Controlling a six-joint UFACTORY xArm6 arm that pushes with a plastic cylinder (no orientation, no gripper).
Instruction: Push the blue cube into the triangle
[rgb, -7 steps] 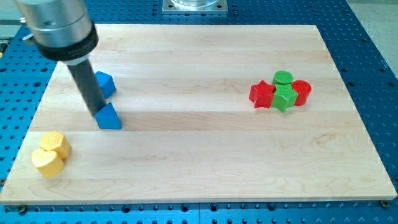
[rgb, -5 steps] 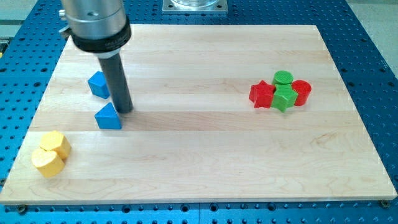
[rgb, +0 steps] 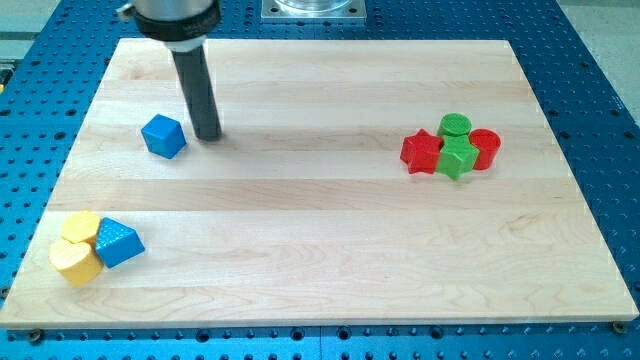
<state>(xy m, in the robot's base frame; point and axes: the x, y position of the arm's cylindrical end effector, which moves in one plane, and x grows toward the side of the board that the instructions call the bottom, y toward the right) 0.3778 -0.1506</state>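
The blue cube (rgb: 164, 135) sits on the wooden board (rgb: 320, 220) at the view's upper left. My tip (rgb: 208, 136) is just to the right of the cube, a small gap apart. The blue triangle (rgb: 118, 243) lies at the view's lower left, touching the two yellow blocks (rgb: 78, 248) on their right side.
A cluster at the view's right holds a red star (rgb: 421, 152), a green cylinder (rgb: 455, 126), a green block (rgb: 458, 158) and a red cylinder (rgb: 484, 148). The board lies on a blue perforated table (rgb: 600, 120).
The tip moved up and to the right, from beside the triangle to the cube's right side. The blue triangle now lies far lower left against the yellow blocks.
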